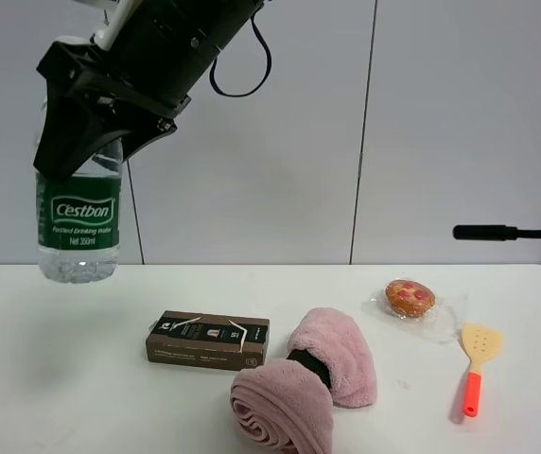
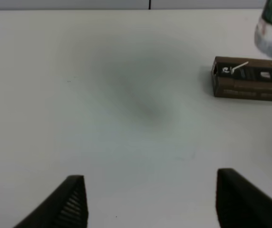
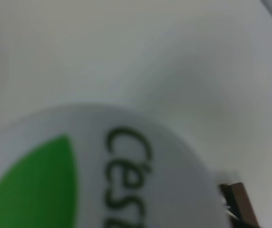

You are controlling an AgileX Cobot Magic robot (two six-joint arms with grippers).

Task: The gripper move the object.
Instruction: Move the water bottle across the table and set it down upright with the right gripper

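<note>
- The small clear plastic water bottle with a green "Cestbon" label (image 1: 78,222) is held upright between the jaws of the black right gripper (image 1: 93,153), clear of the white tabletop (image 1: 53,388).
- Its neck sticks up above those jaws. The right wrist view shows its blurred white cap with a green patch (image 3: 79,180).
- Those jaws are clenched on the bottle's upper body.
- The left gripper (image 2: 157,204) has its jaws spread wide and empty. Ahead of them lies a flat dark brown box (image 2: 250,78), with the bottle's base cut off just beyond it.
</note>
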